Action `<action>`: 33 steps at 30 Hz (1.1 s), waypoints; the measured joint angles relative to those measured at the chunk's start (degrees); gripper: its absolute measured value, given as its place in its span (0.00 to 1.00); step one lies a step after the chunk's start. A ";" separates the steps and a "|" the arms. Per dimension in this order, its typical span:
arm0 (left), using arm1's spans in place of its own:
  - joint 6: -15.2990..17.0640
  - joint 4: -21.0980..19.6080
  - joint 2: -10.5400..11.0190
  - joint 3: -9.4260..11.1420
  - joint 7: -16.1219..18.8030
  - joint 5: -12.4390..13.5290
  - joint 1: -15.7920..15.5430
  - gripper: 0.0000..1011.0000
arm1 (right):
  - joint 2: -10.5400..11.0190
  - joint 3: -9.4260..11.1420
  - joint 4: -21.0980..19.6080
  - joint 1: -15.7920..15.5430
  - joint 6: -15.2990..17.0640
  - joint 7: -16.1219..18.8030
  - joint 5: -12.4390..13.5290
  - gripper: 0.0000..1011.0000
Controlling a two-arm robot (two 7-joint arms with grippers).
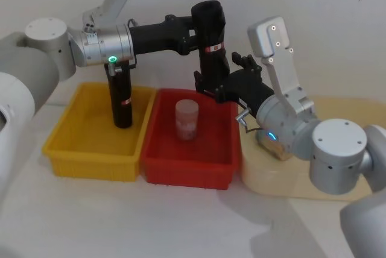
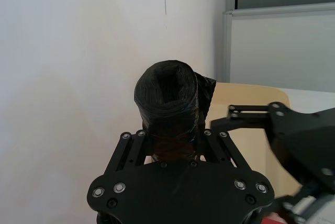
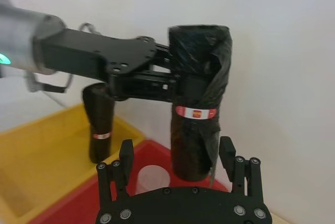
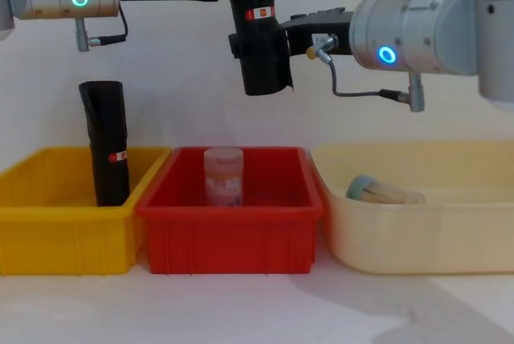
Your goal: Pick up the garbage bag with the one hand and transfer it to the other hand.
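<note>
Garbage bag (image 1: 208, 20): upper centre of frame, aloft above the red bin (image 1: 181, 165). Likely light, soft, slippery film. Left pincer (image 1: 196, 39) clamps it above the label; right pincer (image 3: 175, 153) wide, straddling the lower end, the best hold.

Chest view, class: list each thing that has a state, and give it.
garbage bag: upright, aloft over the red bin.
left gripper: shut on the garbage bag's upper part.
right gripper: open, astride its lower part.
second black roll: standing in the yellow bin.
clear jar: upright in the red bin.
lidded jar: lying in the cream tub.
</note>
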 joint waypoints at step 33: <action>0.01 0.00 0.00 0.00 0.00 0.00 0.00 0.40 | -6.89 1.08 15.35 8.84 0.82 -5.13 -3.50 0.99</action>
